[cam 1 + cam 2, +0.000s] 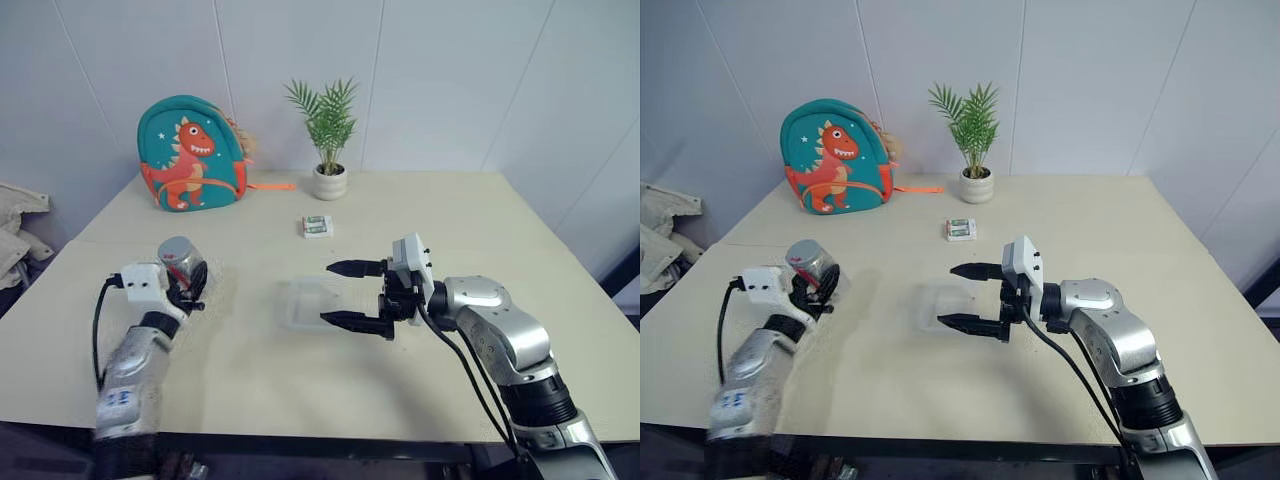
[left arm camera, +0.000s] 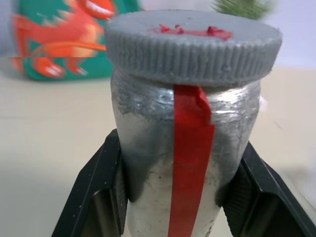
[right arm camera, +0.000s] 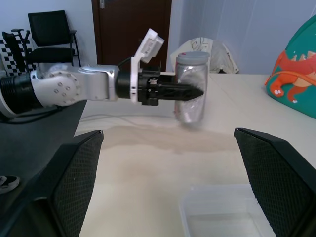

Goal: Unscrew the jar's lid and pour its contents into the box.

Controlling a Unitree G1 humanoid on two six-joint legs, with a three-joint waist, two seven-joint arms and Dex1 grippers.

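Observation:
My left gripper (image 1: 190,283) is shut on the jar (image 1: 183,264), a small clear cylinder with a red strip down its side (image 2: 190,163), held above the table at the left. Its black fingers (image 2: 101,190) clamp the jar's body from both sides. The grey ribbed lid (image 2: 192,47) sits on the jar. I cannot make out the contents through the wall. The box (image 1: 312,303), a shallow clear tray, lies on the table's middle. My right gripper (image 1: 352,294) stands open just right of the box, level and pointing left toward the jar, with nothing between its fingers.
A teal dinosaur backpack (image 1: 192,155) and a white plant pot (image 1: 329,182) stand at the table's far side. A small white packet (image 1: 318,227) lies behind the box. A bundle of cloth (image 1: 15,225) sits off the table's left edge.

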